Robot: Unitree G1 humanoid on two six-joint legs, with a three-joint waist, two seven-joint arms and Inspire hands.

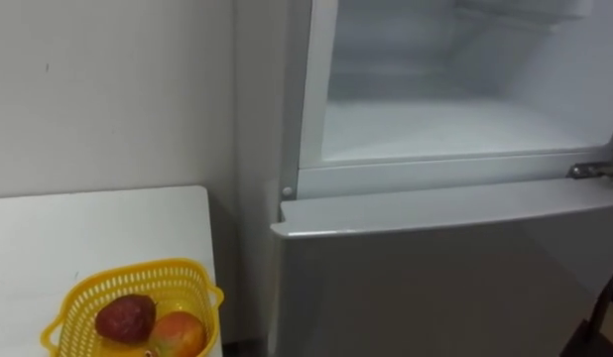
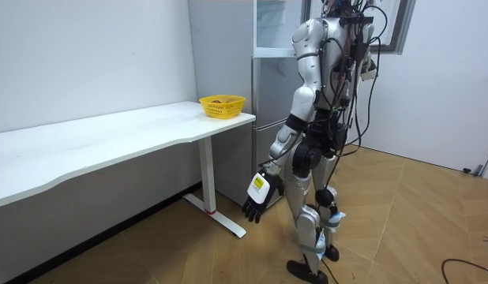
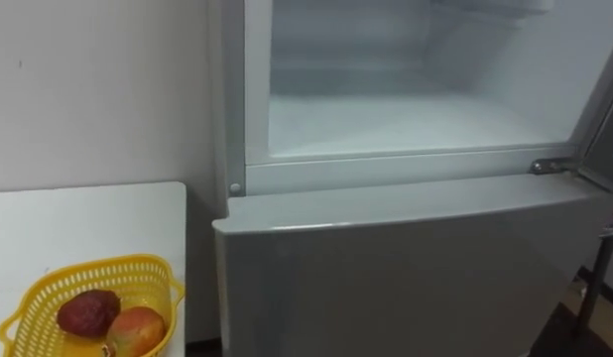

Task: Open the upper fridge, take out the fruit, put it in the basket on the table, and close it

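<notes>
Wall (image 1: 108,89) and open upper fridge (image 1: 455,129) ahead; left hand (image 2: 260,192) low, fingers (image 2: 250,211) relaxed.

This looks like a plain indoor room set up with household things rather than a fitted kitchen. A tall grey fridge (image 2: 268,87) stands in the corner against bare white walls (image 2: 86,55), its upper compartment (image 1: 455,129) open and frosted white inside. Just beside it runs a long white counter (image 2: 110,138) on a single metal leg, carrying a yellow basket (image 2: 222,106) of fruit (image 1: 126,317). The floor (image 2: 402,221) is wooden herringbone parquet.
</notes>
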